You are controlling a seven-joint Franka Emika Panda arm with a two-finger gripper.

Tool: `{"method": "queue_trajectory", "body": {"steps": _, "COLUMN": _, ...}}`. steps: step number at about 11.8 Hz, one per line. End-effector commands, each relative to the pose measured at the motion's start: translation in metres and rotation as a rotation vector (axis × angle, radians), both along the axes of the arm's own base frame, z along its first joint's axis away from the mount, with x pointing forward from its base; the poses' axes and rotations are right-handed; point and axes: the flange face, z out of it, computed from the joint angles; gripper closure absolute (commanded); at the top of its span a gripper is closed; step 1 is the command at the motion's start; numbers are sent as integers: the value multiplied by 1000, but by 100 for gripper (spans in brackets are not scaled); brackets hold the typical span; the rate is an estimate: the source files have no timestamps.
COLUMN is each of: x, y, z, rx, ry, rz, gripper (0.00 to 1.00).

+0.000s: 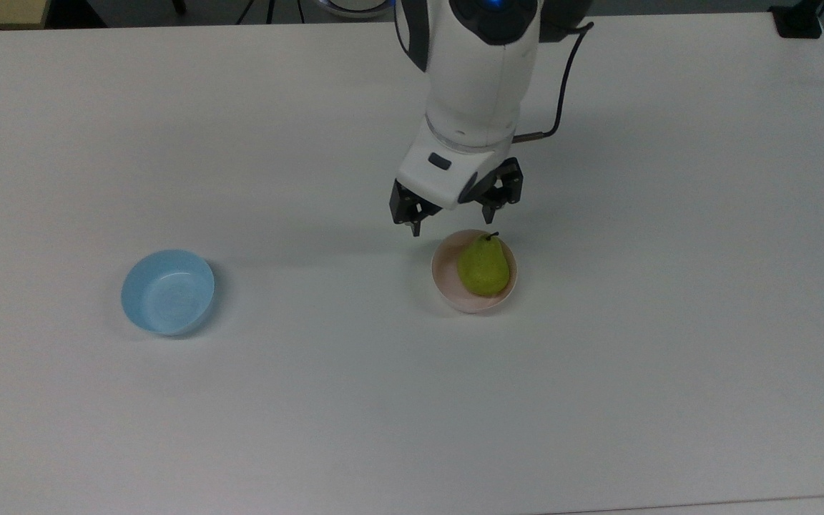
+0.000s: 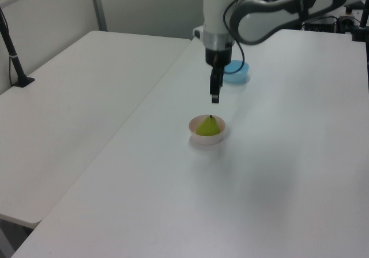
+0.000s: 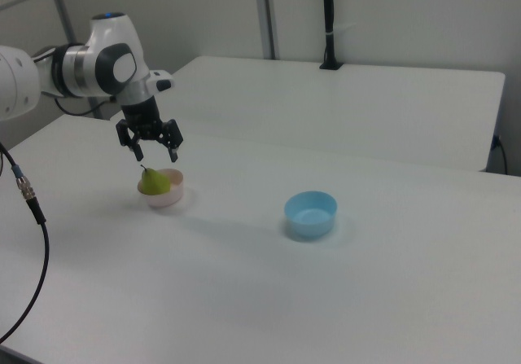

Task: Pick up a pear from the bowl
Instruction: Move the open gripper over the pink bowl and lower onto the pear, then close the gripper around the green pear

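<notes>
On the white table [image 1: 669, 357] we record: one pink bowl [image 1: 445, 276] holding one pear [image 1: 483, 265], stem up. Above it, at the top view's upper edge of the bowl, hangs our gripper [image 1: 453, 220], fingers spread apart and holding nothing. One blue bowl [image 1: 167, 291] stands well apart.

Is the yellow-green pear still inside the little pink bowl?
Yes. The yellow-green pear sits in the pale pink bowl, stem up.
</notes>
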Motion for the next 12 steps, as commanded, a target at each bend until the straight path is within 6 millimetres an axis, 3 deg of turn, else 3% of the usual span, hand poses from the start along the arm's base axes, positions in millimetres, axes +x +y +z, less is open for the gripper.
{"method": "queue_trajectory", "body": {"steps": 1, "x": -2, "y": 42, "z": -47, "rx": -2, "ry": 10, "rz": 26, "gripper": 0}}
{"method": "queue_trajectory", "body": {"steps": 3, "x": 1, "y": 52, "z": -66, "rx": -5, "ry": -6, "rz": 36, "gripper": 0}}
{"method": "queue_trajectory", "body": {"steps": 4, "x": 2, "y": 51, "z": -71, "rx": -11, "ry": -1, "rz": 36, "gripper": 5}}
{"method": "queue_trajectory", "body": {"steps": 8, "x": 7, "y": 38, "z": -84, "rx": -22, "ry": 10, "rz": 22, "gripper": 49}}
{"method": "queue_trajectory", "body": {"steps": 12, "x": 7, "y": 38, "z": -82, "rx": -19, "ry": 8, "rz": 17, "gripper": 95}}
